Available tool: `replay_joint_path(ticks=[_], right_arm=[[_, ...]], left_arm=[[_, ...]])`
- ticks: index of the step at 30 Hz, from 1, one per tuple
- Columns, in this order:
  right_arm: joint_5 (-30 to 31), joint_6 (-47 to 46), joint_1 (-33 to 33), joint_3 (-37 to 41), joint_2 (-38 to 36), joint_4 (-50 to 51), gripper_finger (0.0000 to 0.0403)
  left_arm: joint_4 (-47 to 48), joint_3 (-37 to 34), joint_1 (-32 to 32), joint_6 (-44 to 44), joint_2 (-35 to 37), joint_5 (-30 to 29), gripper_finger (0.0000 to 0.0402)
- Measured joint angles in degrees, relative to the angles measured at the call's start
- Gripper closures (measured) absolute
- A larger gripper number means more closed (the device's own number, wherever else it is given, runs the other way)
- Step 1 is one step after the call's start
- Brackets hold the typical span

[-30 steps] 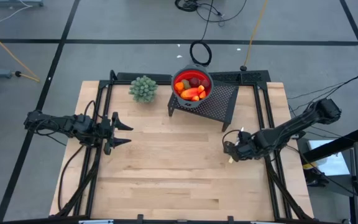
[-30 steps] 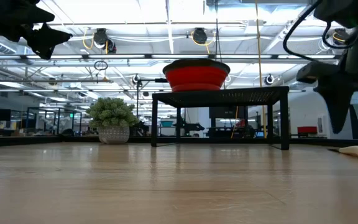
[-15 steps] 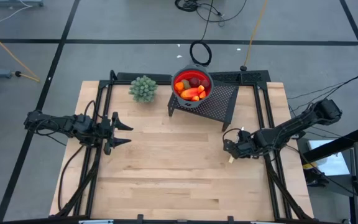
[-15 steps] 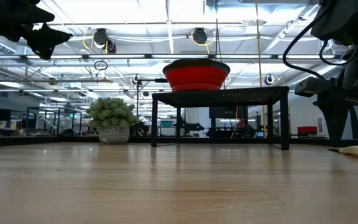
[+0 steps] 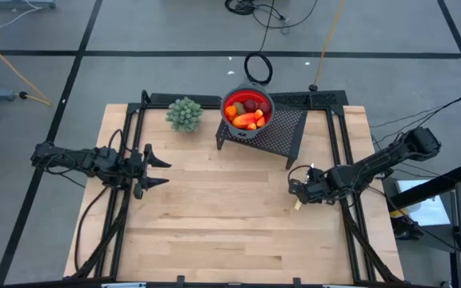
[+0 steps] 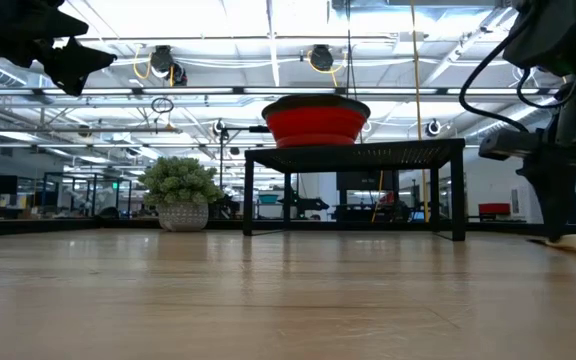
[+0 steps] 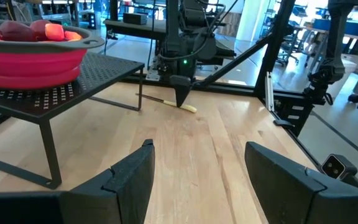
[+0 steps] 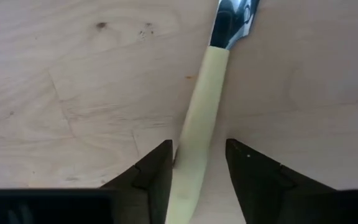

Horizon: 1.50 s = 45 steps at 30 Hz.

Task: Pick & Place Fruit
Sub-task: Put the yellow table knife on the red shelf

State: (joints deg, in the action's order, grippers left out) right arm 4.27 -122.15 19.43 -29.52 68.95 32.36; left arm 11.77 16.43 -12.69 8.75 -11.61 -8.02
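The fruit [image 5: 248, 118] lies piled in a red bowl [image 6: 315, 122] on a black mesh stand [image 5: 282, 132] at the table's far middle; red and orange pieces show over the bowl's rim [image 7: 30, 53]. My left gripper [image 5: 160, 170] hovers open above the table's left part, far from the bowl. My right gripper [image 5: 296, 194] is low at the table's right side and points down. Its open fingers stand on either side of the cream handle [image 8: 194, 143] of a dark-bladed utensil [image 5: 298, 205] lying flat on the wood. My right gripper comes from above, with one finger [image 8: 157, 171] close against the side of the utensil's cream handle [image 8: 185, 165] and the other standing off it. I cannot tell whether that finger touches it. The utensil lies flat on the table.
A green bushy plant ball in a pot [image 5: 184, 114] stands left of the stand, near the far edge. The table's middle and near half are bare wood [image 5: 222, 224]. Black frame rails run along the table's left and right sides.
My right gripper has come down toward the table over the cream-handled utensil, and its fingers now reach the wood beside it. The utensil, the bowl and my left arm have kept still.
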Motion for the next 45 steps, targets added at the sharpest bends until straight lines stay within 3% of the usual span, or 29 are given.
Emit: replay_joint_path(ticks=[16,35,45], right_arm=[[-2.65,-0.18,-0.01,0.11,0.46,2.21,0.0336],[0.07,-2.34,0.10,0.28,-2.89,2.72,0.0330],[5.36,-1.79,0.08,0.35,-4.84,4.97,0.0331]], left_arm=[[-0.02,0.00,0.02,0.29,0.01,-0.03,0.0151],[-0.02,0.00,0.00,0.42,-0.01,-0.03,0.0151],[0.00,0.00,0.00,0.46,0.01,-0.03,0.0151]])
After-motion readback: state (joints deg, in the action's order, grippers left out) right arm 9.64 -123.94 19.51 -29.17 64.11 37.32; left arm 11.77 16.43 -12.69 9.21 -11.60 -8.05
